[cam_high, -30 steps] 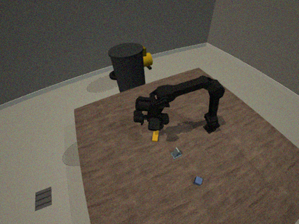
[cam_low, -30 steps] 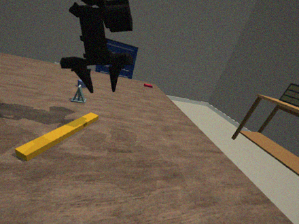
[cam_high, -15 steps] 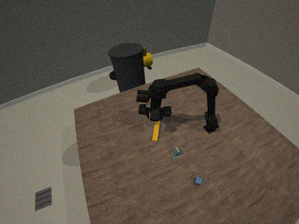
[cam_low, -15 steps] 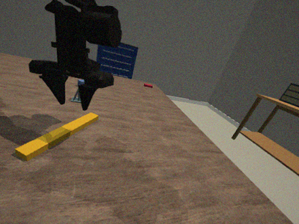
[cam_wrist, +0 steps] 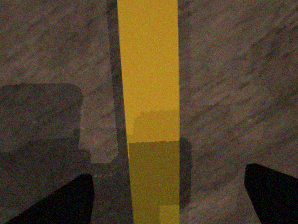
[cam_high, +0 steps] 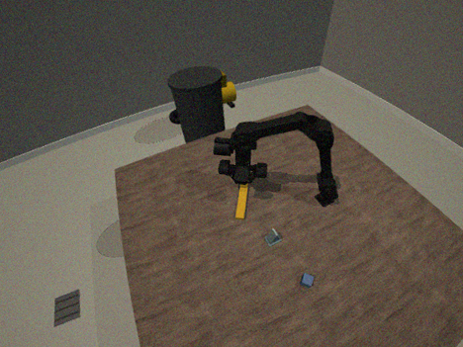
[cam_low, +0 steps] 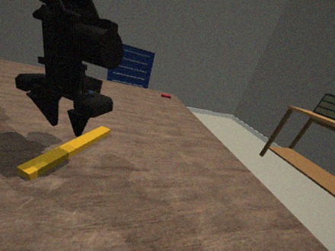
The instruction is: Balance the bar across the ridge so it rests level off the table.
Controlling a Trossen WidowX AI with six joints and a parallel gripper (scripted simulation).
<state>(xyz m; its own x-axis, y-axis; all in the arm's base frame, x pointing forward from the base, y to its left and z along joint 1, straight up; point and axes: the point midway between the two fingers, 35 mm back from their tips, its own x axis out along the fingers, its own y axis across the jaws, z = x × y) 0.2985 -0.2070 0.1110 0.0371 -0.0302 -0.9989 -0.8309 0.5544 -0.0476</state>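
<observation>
The yellow bar (cam_high: 242, 204) (cam_low: 87, 141) (cam_wrist: 150, 75) lies flat on the brown table (cam_high: 219, 290) (cam_low: 185, 204). My gripper (cam_low: 67, 130) (cam_wrist: 170, 179) is open and empty, pointing down above the bar. In the wrist view the bar runs between the two separated fingertips, and nothing touches it. In the top view the gripper's body hides the bar's far end. The small grey-green ridge (cam_high: 273, 238) stands on its base apart from the bar, with nothing on it; the gripper hides it in the exterior view.
A small blue block (cam_high: 307, 280) lies beyond the ridge from the bar. A small red object (cam_low: 166, 96) lies near the table's far edge. A dark cylinder (cam_high: 197, 105) stands off the table's edge. A wooden bench (cam_low: 314, 173) and a blue rack (cam_low: 134, 67) stand in the background.
</observation>
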